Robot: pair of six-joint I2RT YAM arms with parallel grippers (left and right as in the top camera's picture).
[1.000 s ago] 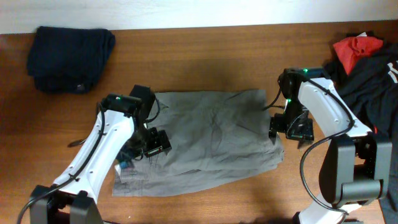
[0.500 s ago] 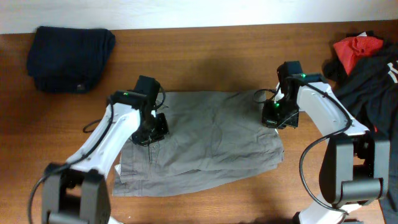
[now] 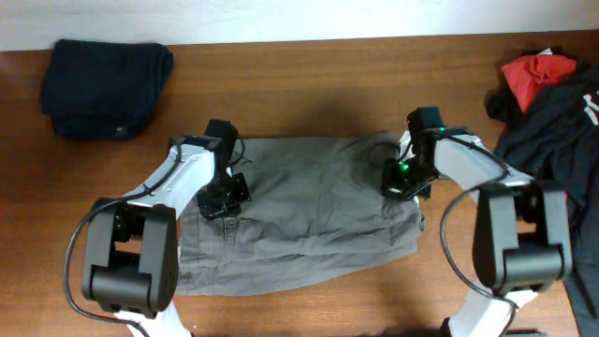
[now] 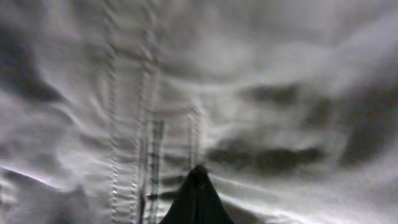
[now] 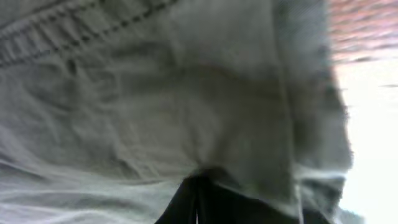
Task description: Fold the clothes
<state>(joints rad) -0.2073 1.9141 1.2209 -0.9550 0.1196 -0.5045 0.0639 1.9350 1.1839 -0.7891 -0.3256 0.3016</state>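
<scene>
1. A brown wooden table (image 3: 328, 84) is lying under everything, its grain running side to side. A pale wall (image 3: 281, 19) is running along its far edge.
2. The clothes (image 3: 318, 220) are lying spread near the middle of the table, between my 2 arms. They are grey-olive and wrinkled, and a lower layer is sticking out along the near edge.
3. My left pincer (image 3: 225, 198) is pressing down on the left part of the clothes, beside stitched seams. In the left wrist view its fingers (image 4: 198, 202) are meeting in 1 dark point and wrinkles are gathering toward it, so it is clamped on the clothes.
4. My right pincer (image 3: 401, 178) is sitting on the far right part of the clothes, near their right edge. In the right wrist view its fingers (image 5: 183, 208) are closing together with cloth bunching over them, so it too is clamped on the clothes.
5. A navy garment (image 3: 103, 84) is lying folded at the far left of the table, well apart from the clothes.
6. A red garment (image 3: 538, 73) is sitting on top of a black garment (image 3: 562, 122), both heaping at the far right edge, apart from the clothes.
7. In the overhead view my left arm (image 3: 178, 173) is covering the clothes' left edge, and my right arm (image 3: 468, 159) is reaching in over the right edge.
</scene>
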